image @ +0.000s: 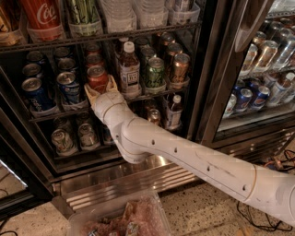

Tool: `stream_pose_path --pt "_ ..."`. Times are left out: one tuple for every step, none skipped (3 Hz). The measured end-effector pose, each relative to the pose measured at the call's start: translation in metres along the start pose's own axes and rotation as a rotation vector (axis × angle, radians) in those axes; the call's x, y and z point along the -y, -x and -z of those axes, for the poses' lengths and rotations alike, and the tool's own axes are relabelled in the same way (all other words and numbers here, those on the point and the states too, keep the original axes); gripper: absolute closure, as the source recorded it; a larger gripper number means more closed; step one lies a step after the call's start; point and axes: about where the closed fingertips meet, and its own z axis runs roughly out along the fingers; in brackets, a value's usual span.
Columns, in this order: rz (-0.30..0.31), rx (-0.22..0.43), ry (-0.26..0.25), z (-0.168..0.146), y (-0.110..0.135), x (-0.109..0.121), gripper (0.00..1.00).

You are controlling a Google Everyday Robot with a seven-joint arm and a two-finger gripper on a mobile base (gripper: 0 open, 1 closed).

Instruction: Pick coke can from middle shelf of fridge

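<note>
The coke can, red with a silver top, stands at the front of the middle shelf in the fridge. My gripper reaches in from the lower right on a white arm. Its tan fingers sit against both sides of the can's lower half, closed on it. The can still rests upright in its lane. More red cans stand behind it.
Blue Pepsi cans stand left of the coke can, and a white-capped bottle and a green can stand right of it. A tall red Coca-Cola can is on the rack above. A clear bin is on the floor below. A second cooler stands to the right.
</note>
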Motion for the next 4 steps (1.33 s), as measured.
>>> stream_pose_path --pt "0.0 -0.002 0.003 -0.0017 -0.001 -0.0003 1.0" --pt "0.001 0.0 0.01 -0.0032 -0.0018 -0.0013 1.0" --pt "0.019 0.002 0.03 -0.0026 -0.0014 -0.0031 1.0" --pt "0.043 0.005 0.079 -0.0017 0.004 -0.0022 1.0"
